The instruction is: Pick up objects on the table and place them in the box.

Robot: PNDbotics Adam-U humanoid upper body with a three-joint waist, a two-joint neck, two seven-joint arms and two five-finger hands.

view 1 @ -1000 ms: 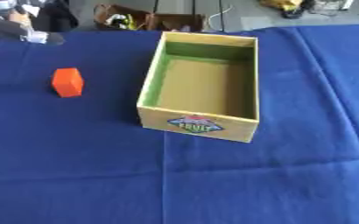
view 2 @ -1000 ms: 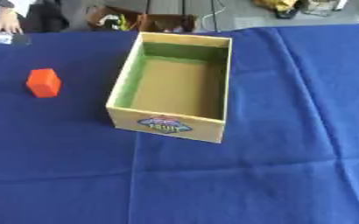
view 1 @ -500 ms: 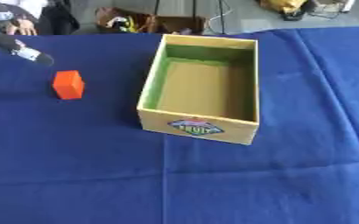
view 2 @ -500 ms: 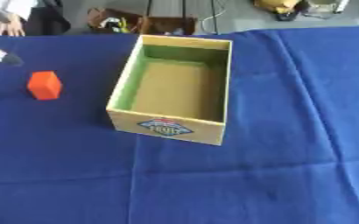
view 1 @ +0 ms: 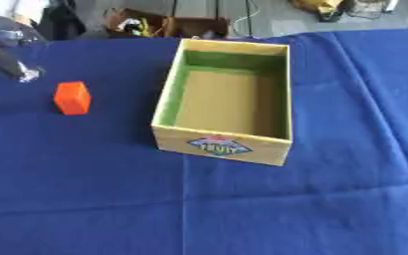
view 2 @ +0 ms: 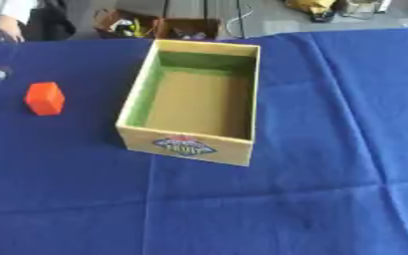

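Note:
An orange block [view 1: 71,98] stands on the blue cloth at the left. To its right is an open cardboard box [view 1: 221,146] with green inner walls, a brown floor and a fruit label on its front; nothing lies inside it. My left hand [view 1: 9,59] comes in at the far left edge, blurred, up and to the left of the block. One straight dark finger with a silver tip [view 1: 26,74] reaches down toward the block, a short gap away. The hand holds nothing. My right hand shows in neither view.
The blue cloth [view 1: 242,214] covers the whole table, with fold lines across the near part. Beyond the far edge lie cables and clutter on the floor [view 1: 155,25].
My left hand has come down from the far left corner toward the orange block. The block and the box have stayed put.

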